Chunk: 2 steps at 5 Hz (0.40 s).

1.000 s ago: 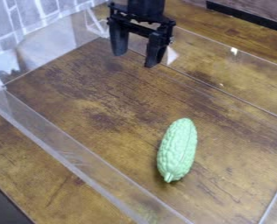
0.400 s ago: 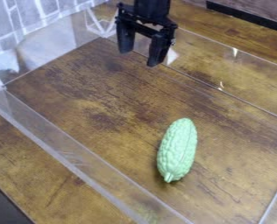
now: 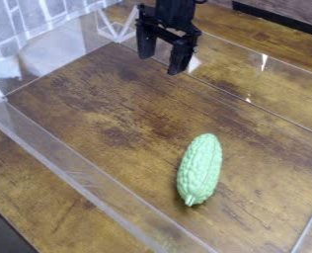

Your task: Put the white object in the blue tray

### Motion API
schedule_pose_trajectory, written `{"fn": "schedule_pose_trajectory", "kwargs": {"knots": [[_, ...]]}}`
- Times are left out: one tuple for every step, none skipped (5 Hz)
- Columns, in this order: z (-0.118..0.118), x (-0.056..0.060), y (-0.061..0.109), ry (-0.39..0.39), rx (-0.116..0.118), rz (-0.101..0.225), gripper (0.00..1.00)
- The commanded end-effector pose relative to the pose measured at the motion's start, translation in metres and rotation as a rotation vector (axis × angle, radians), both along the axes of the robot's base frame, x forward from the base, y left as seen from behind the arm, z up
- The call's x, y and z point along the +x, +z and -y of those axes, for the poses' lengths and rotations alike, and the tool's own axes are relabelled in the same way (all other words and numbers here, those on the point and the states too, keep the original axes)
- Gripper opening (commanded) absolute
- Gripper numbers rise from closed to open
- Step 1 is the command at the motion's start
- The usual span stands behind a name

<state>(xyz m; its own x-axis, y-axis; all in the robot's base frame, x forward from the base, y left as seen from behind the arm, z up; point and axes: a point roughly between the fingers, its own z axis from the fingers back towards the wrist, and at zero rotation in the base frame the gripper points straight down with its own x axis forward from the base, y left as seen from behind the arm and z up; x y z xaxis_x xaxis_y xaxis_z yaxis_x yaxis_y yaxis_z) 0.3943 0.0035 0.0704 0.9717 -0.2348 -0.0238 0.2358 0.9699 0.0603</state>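
My black gripper (image 3: 160, 59) hangs over the far part of the wooden table, its two fingers apart and nothing between them. A small pale patch (image 3: 195, 62) peeks out just right of the right finger (image 3: 178, 65). It may be the white object, but most of it is hidden and I cannot tell. The blue tray is out of view.
A green bumpy gourd (image 3: 198, 169) lies on the wooden table (image 3: 106, 119) at the front right. Clear plastic walls (image 3: 66, 158) fence the work area along the left and front. Something white (image 3: 1, 67) sits outside the wall at the far left.
The gripper has drifted a little to the right and farther back, still open. The gourd has not moved.
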Motion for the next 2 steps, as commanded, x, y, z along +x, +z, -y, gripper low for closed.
{"fn": "schedule_pose_trajectory", "kwargs": {"knots": [[-0.0136, 0.0162, 0.0182, 0.011, 0.01, 0.078, 1.0], [-0.0172, 0.0216, 0.0144, -0.001, 0.023, 0.084, 1.0]]}}
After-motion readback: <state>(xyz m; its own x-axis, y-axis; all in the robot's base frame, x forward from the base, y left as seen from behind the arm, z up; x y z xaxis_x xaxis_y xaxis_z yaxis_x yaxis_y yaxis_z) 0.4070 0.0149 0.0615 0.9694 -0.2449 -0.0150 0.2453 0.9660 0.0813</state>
